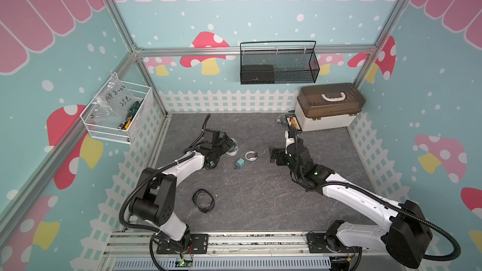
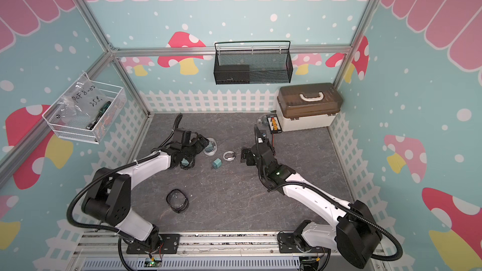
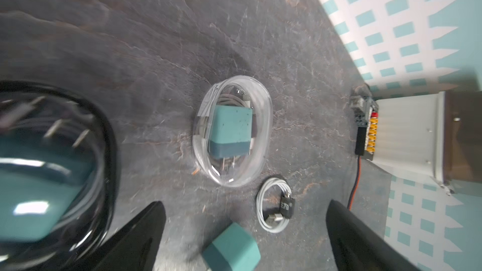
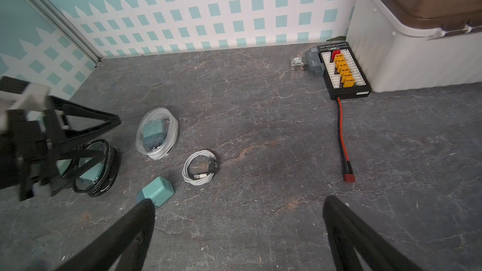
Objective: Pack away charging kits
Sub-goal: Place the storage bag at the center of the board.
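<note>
Left gripper [image 3: 245, 203] and right gripper [image 4: 239, 200], both spread empty, bracket one loose charger [image 4: 156, 191], one coiled cable [image 4: 200, 167] and one filled clear pouch [image 4: 157, 132]

On the counter [image 1: 260, 204], a charger [image 3: 230, 129] lies in a pouch [image 3: 264, 126]. The coiled cable [image 1: 251, 156] lies just right of it, and the loose charger [image 1: 239, 164] just before both. Another pouch [image 1: 203, 201] lies nearer the front, to the left. The box [image 1: 329, 106] stands at the back right, with the connector board [image 1: 293, 123] just left of it.
</note>
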Controlling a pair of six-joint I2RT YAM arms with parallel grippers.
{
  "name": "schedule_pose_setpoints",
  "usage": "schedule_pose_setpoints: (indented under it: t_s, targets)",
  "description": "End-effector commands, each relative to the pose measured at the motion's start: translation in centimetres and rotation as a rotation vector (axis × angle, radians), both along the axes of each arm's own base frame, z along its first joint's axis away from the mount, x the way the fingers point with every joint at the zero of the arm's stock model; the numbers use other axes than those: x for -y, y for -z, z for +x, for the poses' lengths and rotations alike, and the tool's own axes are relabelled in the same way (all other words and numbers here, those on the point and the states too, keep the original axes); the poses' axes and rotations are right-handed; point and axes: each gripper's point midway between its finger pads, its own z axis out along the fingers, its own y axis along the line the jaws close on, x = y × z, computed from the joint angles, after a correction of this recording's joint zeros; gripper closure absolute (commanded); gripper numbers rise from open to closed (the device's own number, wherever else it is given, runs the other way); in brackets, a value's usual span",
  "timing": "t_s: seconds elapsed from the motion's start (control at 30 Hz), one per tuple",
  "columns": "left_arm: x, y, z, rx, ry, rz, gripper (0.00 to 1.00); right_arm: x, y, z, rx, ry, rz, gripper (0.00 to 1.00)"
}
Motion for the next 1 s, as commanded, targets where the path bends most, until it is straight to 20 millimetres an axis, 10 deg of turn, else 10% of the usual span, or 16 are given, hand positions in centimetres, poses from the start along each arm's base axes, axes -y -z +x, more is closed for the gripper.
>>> schedule_pose_setpoints:
  t_s: [0.0, 0.43, 0.97]
  targets:
    - [-3.0, -1.2, -3.9, -0.048, -0.101, 0.1, 0.02, -0.1, 2.0, 0.5, -0.111, 0.04, -0.036, 0.02]
    - [-9.0, 2.2, -19.9, -0.227, -0.13, 0.252, 0.11, -5.5, 9.4, 5.9, -0.325, -0.003, -0.211, 0.19]
    - [-8.0, 5.7, -21.3, -0.463, -0.132, 0.529, 0.19, -5.8, 12.3, 7.4, -0.379, -0.003, -0.225, 0.19]
